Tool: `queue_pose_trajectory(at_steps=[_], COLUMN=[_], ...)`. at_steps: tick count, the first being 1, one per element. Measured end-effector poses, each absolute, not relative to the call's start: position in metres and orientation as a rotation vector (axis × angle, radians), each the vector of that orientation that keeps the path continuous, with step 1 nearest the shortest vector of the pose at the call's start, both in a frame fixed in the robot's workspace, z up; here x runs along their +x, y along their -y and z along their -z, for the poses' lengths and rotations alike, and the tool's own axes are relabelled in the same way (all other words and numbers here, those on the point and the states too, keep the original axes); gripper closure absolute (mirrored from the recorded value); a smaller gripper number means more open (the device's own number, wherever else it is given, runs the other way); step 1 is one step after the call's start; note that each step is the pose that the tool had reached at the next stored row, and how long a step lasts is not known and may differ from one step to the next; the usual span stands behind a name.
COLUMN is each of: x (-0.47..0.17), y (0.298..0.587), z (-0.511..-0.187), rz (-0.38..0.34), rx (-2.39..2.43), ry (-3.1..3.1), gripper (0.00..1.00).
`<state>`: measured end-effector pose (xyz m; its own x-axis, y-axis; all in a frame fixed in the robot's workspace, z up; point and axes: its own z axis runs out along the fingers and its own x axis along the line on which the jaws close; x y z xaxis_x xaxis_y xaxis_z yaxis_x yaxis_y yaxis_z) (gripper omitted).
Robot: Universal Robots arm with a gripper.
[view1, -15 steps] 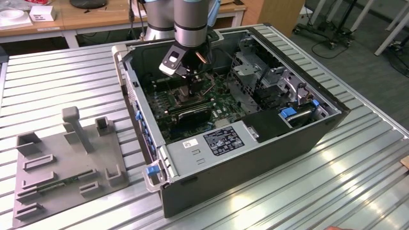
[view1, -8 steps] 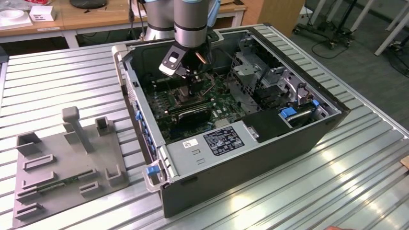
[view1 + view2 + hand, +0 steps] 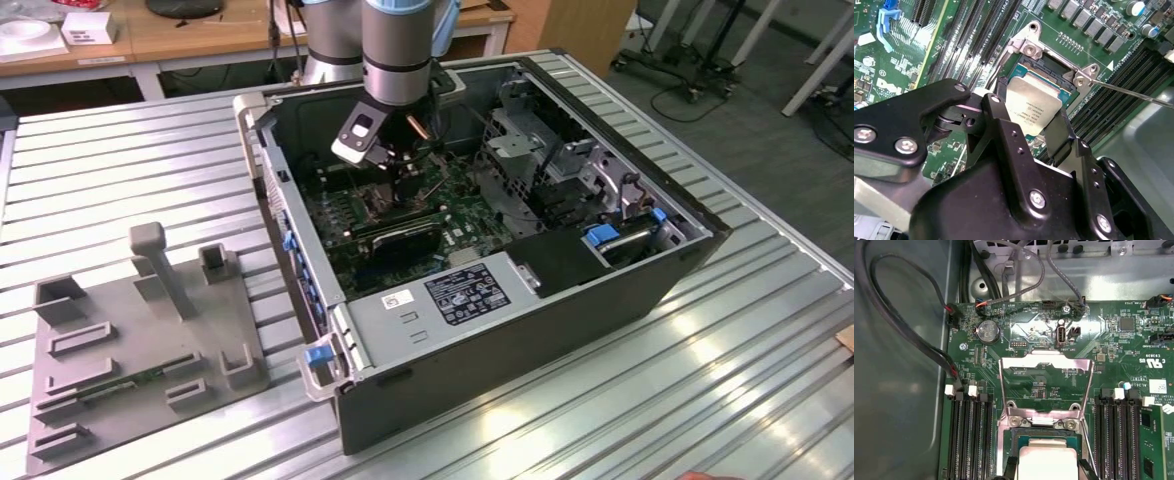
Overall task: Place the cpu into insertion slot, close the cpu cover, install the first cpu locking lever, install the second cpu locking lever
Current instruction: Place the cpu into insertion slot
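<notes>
My gripper [image 3: 1030, 119] reaches down into the open computer case [image 3: 534, 330] in the exterior view. It is shut on the cpu [image 3: 1033, 104], a flat silver-grey chip held by two opposite edges between the black fingers [image 3: 1004, 125]. The chip sits tilted right over the insertion slot [image 3: 1050, 75], whose dark contact field still shows past its far edge. In the first wrist view the cpu [image 3: 1047, 456] lies below the cpu cover [image 3: 1044, 357], a silvery frame swung open and back from the slot [image 3: 1021, 436]. A thin locking lever [image 3: 1136, 93] sticks out sideways from the socket corner.
Long black memory slots [image 3: 971, 435] flank the socket on both sides. Black cables [image 3: 909, 335] loop along the case wall near the board's edge. Outside the case, a grey fixture plate [image 3: 134, 350] with upright holders lies on the slatted metal table at the exterior view's left.
</notes>
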<state>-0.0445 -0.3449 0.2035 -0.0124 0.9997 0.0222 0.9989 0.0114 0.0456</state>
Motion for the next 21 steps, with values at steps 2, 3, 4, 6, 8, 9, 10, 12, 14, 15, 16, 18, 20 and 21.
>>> queue_pose_trajectory(at_steps=[2, 3, 4, 6, 8, 9, 10, 12, 14, 15, 16, 18, 20, 21], x=[-0.0447, -0.0448, -0.0448, -0.0450, -0.0449, -0.0449, -0.0450, -0.0450, -0.0450, -0.0450, -0.0450, -0.0451, -0.0452, -0.0452], y=[0.3445, 0.3439, 0.3433, 0.3427, 0.3426, 0.3426, 0.3426, 0.3426, 0.3426, 0.3426, 0.3426, 0.3425, 0.3426, 0.3426], z=[-0.2034, -0.2032, -0.2030, -0.2022, -0.2009, -0.2003, -0.1996, -0.1991, -0.1991, -0.1991, -0.1990, -0.1978, -0.1975, -0.1975], rz=[-0.075, -0.075, -0.075, -0.076, -0.075, -0.075, -0.075, -0.075, -0.074, -0.074, -0.074, -0.075, -0.074, -0.074], rx=[2.197, 2.197, 2.197, 2.198, 2.201, 2.203, 2.205, 2.207, 2.206, 2.207, 2.207, 2.206, 2.206, 2.206], ry=[-2.222, -2.222, -2.222, -2.221, -2.217, -2.215, -2.213, -2.211, -2.211, -2.211, -2.211, -2.211, -2.211, -2.211], gripper=[0.46, 0.46, 0.46, 0.46, 0.46, 0.46, 0.46, 0.46, 0.46, 0.46, 0.46, 0.46, 0.46, 0.46])
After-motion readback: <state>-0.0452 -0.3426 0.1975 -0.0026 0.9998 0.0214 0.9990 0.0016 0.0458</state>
